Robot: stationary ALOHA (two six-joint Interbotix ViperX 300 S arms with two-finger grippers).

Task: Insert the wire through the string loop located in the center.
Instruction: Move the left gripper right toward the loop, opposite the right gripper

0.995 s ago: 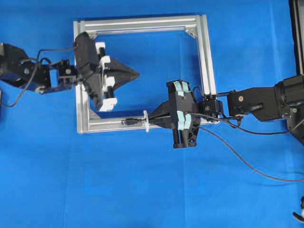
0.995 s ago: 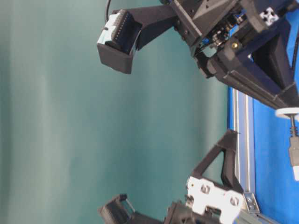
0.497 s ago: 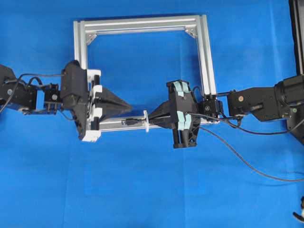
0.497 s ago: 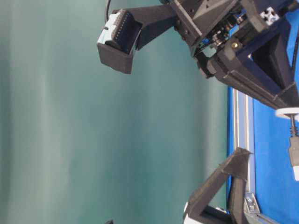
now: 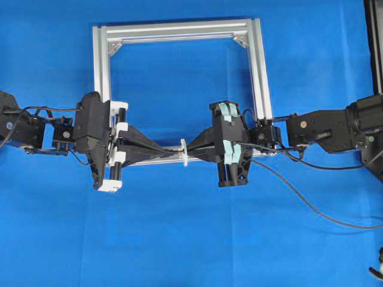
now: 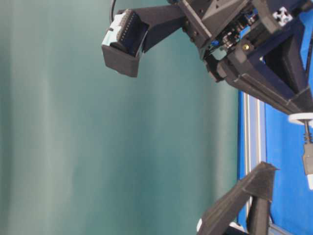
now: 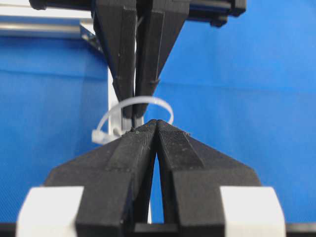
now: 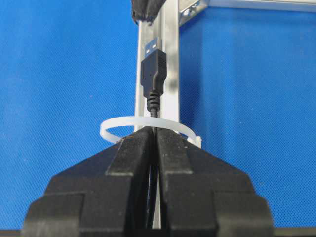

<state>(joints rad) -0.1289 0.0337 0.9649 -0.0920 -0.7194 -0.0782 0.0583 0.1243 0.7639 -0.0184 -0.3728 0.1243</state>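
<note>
The white string loop [image 5: 185,152] stands on the bottom rail of the silver frame [image 5: 257,72]. The black wire [image 8: 152,74] runs through the string loop [image 8: 140,120], with its plug lying along the rail on the far side. My right gripper [image 8: 155,131] is shut on the wire just behind the loop; it shows as well from overhead, right gripper [image 5: 191,150]. My left gripper [image 5: 178,153] is shut and holds nothing. It points at the loop from the left and hovers over the plug [image 6: 307,164], hiding it from above. In the left wrist view the left gripper [image 7: 156,122] faces the string loop [image 7: 158,100].
The wire's loose length [image 5: 299,197] trails right across the blue cloth to the table's edge. A black stand [image 5: 374,42] rises at the far right. The right arm [image 5: 323,128] crosses the frame's right rail.
My left gripper has swung from inside the frame down to the bottom rail, its shut tips now over the plug near the loop. The right gripper and wire stayed put.
</note>
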